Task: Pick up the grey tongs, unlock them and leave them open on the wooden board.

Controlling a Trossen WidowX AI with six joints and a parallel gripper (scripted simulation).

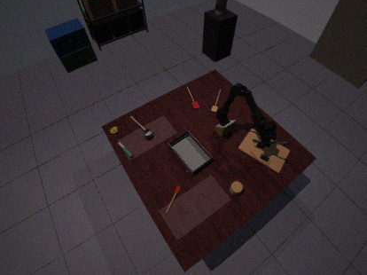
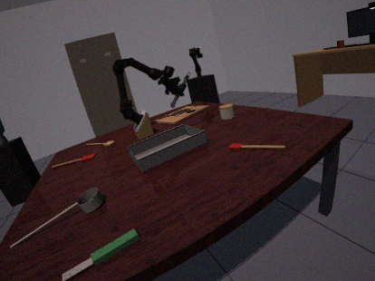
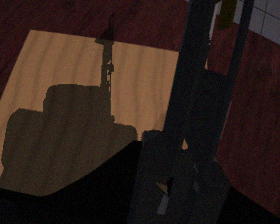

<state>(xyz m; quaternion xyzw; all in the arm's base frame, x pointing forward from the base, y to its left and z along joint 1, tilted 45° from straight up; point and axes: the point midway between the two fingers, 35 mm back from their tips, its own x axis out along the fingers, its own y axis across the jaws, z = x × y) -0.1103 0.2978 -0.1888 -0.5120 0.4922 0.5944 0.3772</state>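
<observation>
My gripper [image 1: 266, 144] [image 2: 180, 89] [image 3: 154, 152] is shut on the grey tongs [image 1: 284, 144] [image 2: 173, 103] [image 3: 188, 75]. It holds them in the air above the wooden board [image 1: 248, 146] [image 2: 166, 120] [image 3: 65, 55]. In the exterior view the tongs are steeply tilted, one end low at the left, the other high at the right. In the wrist view two dark arms run up from the fingers with a gap between them. I cannot tell whether the lock is released. The roasting tin [image 1: 188, 151] [image 2: 174, 155] has nothing across it.
A lidded jar [image 1: 237, 188] [image 2: 226, 111] stands at the table edge side, near the board. A red spatula [image 1: 177, 189] [image 2: 235, 146] lies on a pale mat [image 1: 199, 208]. A ladle [image 1: 148, 133] [image 2: 91, 200] and a green-handled tool [image 1: 127, 152] [image 2: 115, 247] lie beyond the tin.
</observation>
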